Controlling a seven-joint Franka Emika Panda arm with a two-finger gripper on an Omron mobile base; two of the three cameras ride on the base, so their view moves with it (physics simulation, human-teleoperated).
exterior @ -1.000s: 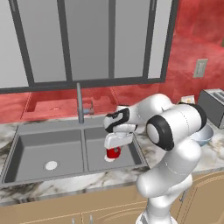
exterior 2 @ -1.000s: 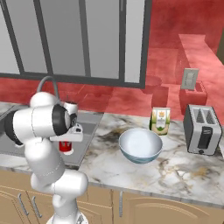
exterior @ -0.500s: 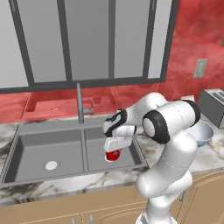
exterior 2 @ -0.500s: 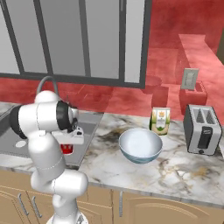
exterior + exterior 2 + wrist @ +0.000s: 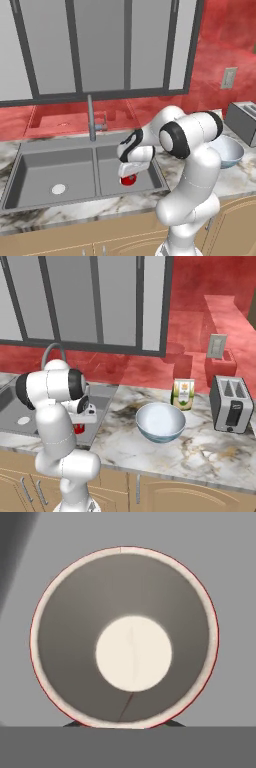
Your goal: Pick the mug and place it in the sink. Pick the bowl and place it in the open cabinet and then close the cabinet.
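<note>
The red mug hangs low in the right basin of the grey sink, with my gripper shut on its rim from above. From the right base view the mug peeks out red below the hand, behind my arm. The hand view looks straight down into the mug's white inside, with the grey basin floor around it. The white bowl sits upright on the marble counter to the right of the sink, also seen as the bowl behind my arm. The cabinet is in view.
A tall curved faucet rises behind the divider between the basins. A toaster and a small carton stand near the red back wall, right of the bowl. Grey glass-fronted cabinets hang above the sink.
The mug has sunk slightly lower into the right basin, still in my grip. My arm's elbow has swung in toward the sink. The bowl has not moved.
</note>
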